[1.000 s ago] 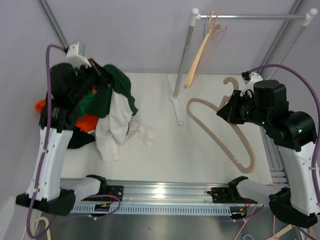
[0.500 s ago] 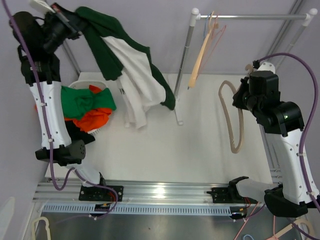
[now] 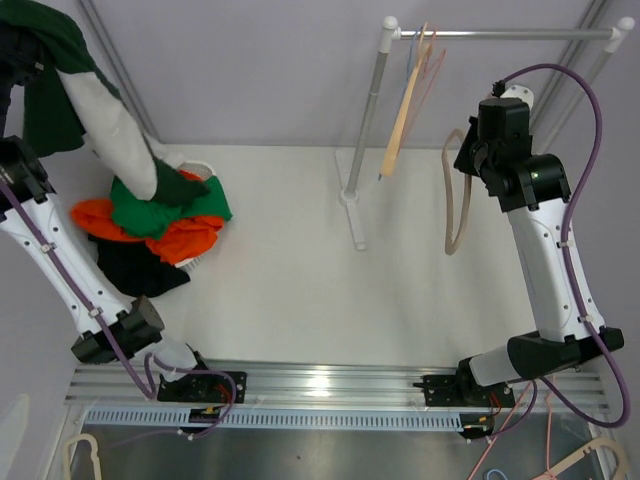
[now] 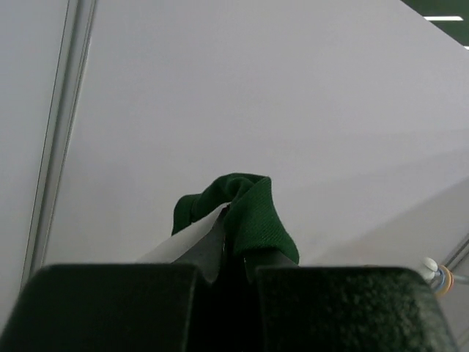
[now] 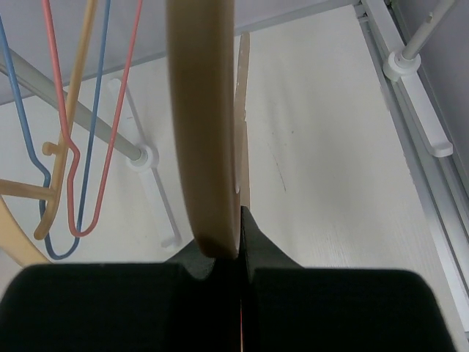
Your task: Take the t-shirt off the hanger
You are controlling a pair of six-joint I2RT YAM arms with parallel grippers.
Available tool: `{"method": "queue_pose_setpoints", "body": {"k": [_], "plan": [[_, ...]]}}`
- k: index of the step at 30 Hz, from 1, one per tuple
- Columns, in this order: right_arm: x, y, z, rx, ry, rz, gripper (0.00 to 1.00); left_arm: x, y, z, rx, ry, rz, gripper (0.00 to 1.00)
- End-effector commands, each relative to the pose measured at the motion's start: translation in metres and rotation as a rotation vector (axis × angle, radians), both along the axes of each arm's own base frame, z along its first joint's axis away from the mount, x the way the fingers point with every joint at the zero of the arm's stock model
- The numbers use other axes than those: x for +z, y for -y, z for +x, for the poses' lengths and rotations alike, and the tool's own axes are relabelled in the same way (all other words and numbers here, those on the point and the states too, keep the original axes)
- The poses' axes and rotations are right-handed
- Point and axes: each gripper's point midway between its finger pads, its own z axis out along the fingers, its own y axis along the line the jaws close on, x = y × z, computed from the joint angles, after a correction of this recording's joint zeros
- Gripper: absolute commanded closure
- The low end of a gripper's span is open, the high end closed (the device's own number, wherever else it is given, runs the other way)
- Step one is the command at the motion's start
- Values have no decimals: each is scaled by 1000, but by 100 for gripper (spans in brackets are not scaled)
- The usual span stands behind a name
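Table (image 3: 330,290), white, was recorded as the largest item, bearing all the rest. Garment rack (image 3: 372,110), of grey metal, was seen upright on the table's far middle, its rail running to the right. T-shirt (image 3: 105,120), green and white, was found off the hanger and held high at the far left, its length draped downward so that the lower end reached the clothes heap. Basket (image 3: 200,166), white-rimmed, was noted on the table's left, filled with green, orange (image 3: 190,235) and black garments. Hanger (image 5: 199,110), beige and bare, was held in the air just right of the rack's left post, hanging roughly upright. Wooden hanger (image 3: 400,115) and thin wire hangers were hung at the rail's left end. Left gripper (image 4: 233,253) was seen pinched tight on a green fold of the t-shirt. Right gripper (image 5: 231,246) was seen clamped on the beige hanger's edge.
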Motion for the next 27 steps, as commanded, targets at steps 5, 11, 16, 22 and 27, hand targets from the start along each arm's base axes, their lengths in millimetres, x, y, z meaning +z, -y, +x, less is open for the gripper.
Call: {"method": "queue_pose_setpoints", "body": {"k": [5, 11, 16, 22, 27], "plan": [[55, -1, 34, -22, 168, 30, 100, -116, -36, 13, 133, -248, -182, 99], [72, -12, 43, 12, 209, 82, 100, -248, -51, 15, 237, -504, -367, 99], [66, -13, 45, 14, 215, 92, 100, -329, -79, 1, 478, -763, -557, 99], [76, -13, 56, 17, 260, 86, 100, -410, -83, -14, 740, -1138, -663, 99], [89, -10, 48, 21, 296, 91, 100, -471, -85, -24, 838, -1336, -724, 99]]}}
